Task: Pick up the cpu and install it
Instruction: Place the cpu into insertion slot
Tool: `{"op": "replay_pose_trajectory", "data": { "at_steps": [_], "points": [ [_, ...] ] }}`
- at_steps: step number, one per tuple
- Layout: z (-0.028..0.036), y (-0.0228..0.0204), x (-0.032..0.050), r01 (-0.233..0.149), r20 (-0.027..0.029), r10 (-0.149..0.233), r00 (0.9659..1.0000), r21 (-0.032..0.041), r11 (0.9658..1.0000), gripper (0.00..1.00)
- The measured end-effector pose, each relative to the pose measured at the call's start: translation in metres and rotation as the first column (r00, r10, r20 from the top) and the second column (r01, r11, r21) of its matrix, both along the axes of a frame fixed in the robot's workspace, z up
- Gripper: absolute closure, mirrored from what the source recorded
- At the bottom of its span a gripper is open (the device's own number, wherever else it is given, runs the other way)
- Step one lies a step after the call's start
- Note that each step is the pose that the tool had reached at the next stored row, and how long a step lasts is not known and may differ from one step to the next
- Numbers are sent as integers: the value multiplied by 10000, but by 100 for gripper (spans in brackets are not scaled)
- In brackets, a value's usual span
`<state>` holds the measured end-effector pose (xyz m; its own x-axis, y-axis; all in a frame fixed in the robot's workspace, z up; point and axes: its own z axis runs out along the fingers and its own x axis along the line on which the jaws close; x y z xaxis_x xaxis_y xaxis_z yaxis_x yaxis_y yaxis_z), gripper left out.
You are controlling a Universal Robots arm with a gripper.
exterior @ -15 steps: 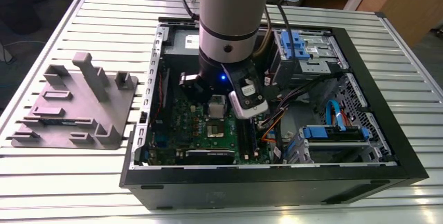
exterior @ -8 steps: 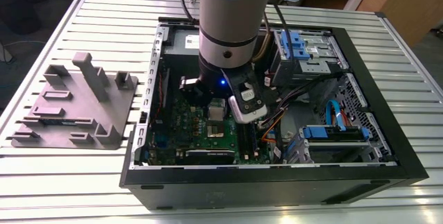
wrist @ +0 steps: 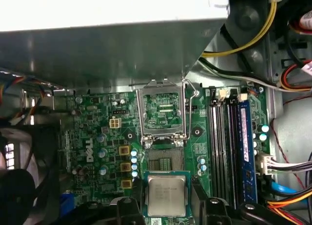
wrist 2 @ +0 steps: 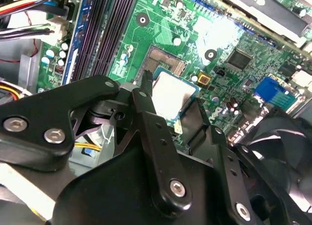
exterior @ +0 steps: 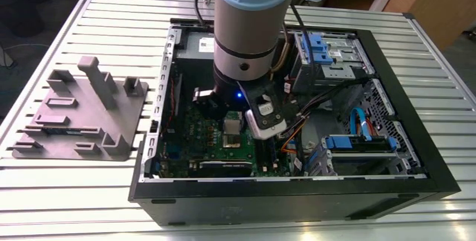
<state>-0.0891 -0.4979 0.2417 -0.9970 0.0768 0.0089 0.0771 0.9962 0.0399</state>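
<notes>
**Fig. Chip held at the open socket inside the computer case (exterior: 297,192).**
The gripper (wrist 2: 171,105) is clamped on the cpu (wrist: 167,196), with black fingers (wrist 2: 151,113) against opposite edges, close to the bare socket (wrist: 165,161) on the green motherboard (wrist: 97,137). Good seating likely depends on keeping the chip level, square to the socket outline and free of downward force, since the contact field looks fine and easily bent. The cpu is a flat square with a dull silver metal top and a thin green rim. The hinged metal retaining frame (wrist: 163,108) stands raised.
</notes>
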Motion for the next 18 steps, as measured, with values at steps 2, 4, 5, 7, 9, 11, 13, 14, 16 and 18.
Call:
{"op": "replay_pose_trajectory", "data": {
  "at_steps": [2,4,5,7,9,11,13,14,16,18],
  "points": [
    [-30,-10,0,2,0,-2,10000,0,10000,53],
    [-61,-17,0,5,-1,-5,10000,-1,10000,53],
    [-73,-20,1,7,-1,-7,10000,-2,10000,53],
    [-102,-27,4,9,-1,-9,10000,-1,10000,53],
    [-127,-31,14,14,-1,-14,10000,-1,10000,53],
    [-152,-33,24,19,-1,-19,10000,-1,10000,53],
    [-172,-35,35,21,-1,-21,10000,-1,10000,53],
    [-179,-36,41,22,-2,-22,10000,-1,10000,53],
    [-185,-36,46,22,-6,-22,10000,-3,10000,53],
    [-185,-36,45,23,-7,-23,10000,-7,10000,53]
  ]
}}
